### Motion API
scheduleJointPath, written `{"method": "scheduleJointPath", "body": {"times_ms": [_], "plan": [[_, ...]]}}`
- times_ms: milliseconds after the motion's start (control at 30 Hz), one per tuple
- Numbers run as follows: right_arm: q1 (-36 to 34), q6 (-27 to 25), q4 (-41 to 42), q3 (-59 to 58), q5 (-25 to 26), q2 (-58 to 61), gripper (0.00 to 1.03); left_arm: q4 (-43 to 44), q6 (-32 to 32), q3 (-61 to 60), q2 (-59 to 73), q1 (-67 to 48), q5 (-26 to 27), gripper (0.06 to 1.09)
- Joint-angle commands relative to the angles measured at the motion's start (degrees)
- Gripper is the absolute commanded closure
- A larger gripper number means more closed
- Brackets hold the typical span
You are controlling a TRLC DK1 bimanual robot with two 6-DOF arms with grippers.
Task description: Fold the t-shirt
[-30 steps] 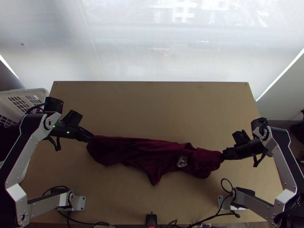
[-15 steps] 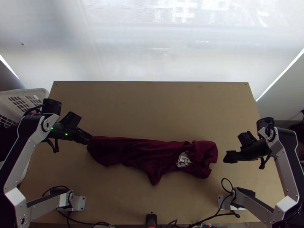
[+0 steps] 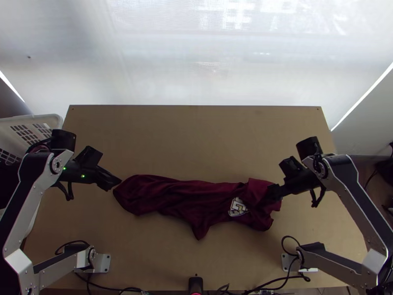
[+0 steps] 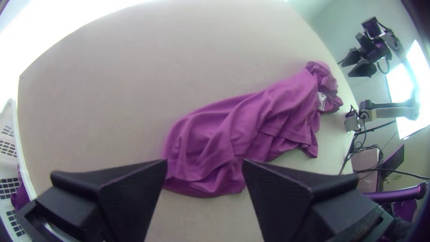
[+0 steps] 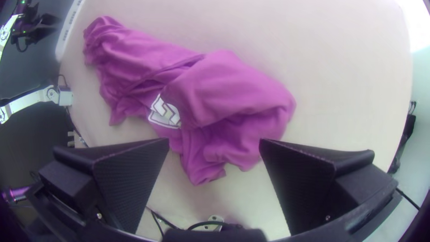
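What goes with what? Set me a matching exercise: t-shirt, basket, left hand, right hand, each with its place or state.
1. t-shirt
2. basket
3. left hand
4. right hand

A. open, above the end near the white print
B. lying long and rumpled
C. open, by the end far from the print
D. beside the table

1-B, 2-D, 3-C, 4-A

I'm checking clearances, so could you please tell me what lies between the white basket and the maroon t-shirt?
In the top view, the left end effector lies between the basket and the t-shirt, over the wooden tabletop.
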Motion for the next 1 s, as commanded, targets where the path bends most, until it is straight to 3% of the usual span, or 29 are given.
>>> {"method": "scheduleJointPath", "body": {"times_ms": [0, 267, 600, 967], "plan": [[5.58, 0.00, 6.76, -2.15, 0.75, 2.91, 0.10, -0.31, -0.02, -0.29, -1.34, 0.88, -1.15, 0.11], [8.92, -1.32, 17.66, -1.97, 3.48, 8.98, 0.10, -0.39, -0.64, -0.29, -3.18, 1.58, -1.15, 0.11], [16.04, -0.79, 21.17, 6.64, 4.18, 17.06, 0.10, -0.57, -1.16, -2.66, -6.43, 1.58, -1.77, 0.11], [19.91, -1.50, 27.41, -4.96, 5.58, 16.27, 0.14, -0.57, -0.90, -4.16, -8.45, 3.17, -2.47, 0.11]]}}
